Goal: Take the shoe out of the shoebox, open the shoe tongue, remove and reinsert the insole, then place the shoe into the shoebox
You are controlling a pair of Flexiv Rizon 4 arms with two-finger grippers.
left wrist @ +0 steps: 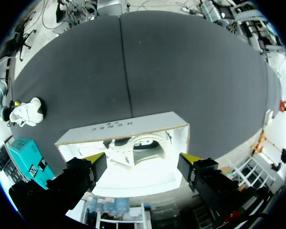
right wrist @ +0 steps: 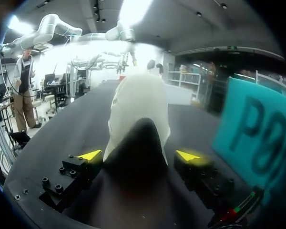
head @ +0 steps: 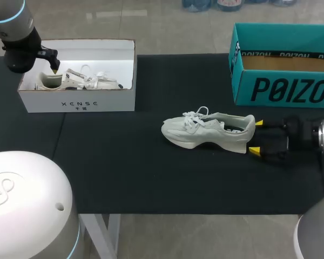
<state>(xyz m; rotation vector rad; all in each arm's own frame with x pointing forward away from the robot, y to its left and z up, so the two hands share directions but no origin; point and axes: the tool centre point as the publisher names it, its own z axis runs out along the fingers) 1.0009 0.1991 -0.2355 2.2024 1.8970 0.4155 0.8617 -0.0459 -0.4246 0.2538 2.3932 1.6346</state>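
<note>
You'll find the white shoe (head: 205, 129) standing on its sole on the black table (head: 151, 178), a little right of the middle. Its toe points toward the left edge, its heel toward the right edge, and the laces lie loose on top.

The right gripper (head: 256, 137) is at the heel, low over the table. One yellow-tipped finger sits on the far side of the heel and the other on the near side. In the right wrist view the heel rises between the two fingers with a gap showing on each side. So the gripper is released and not grasping the shoe.

Behind it, at the far right corner, stands the teal shoebox (head: 286, 89). It is open at the top, its brown cardboard floor is showing, and it is well apart from the shoe.

At the far left corner you have a white shoebox (head: 78, 102), also open, with one long wall facing the near edge. A second white shoe (head: 81, 80) lies inside it.

The left gripper (left wrist: 140, 160) hangs above this box, over its left end as the head view shows it. In the left wrist view its fingers are spread wide and hold nothing, with the box and the shoe inside it below them.
</note>
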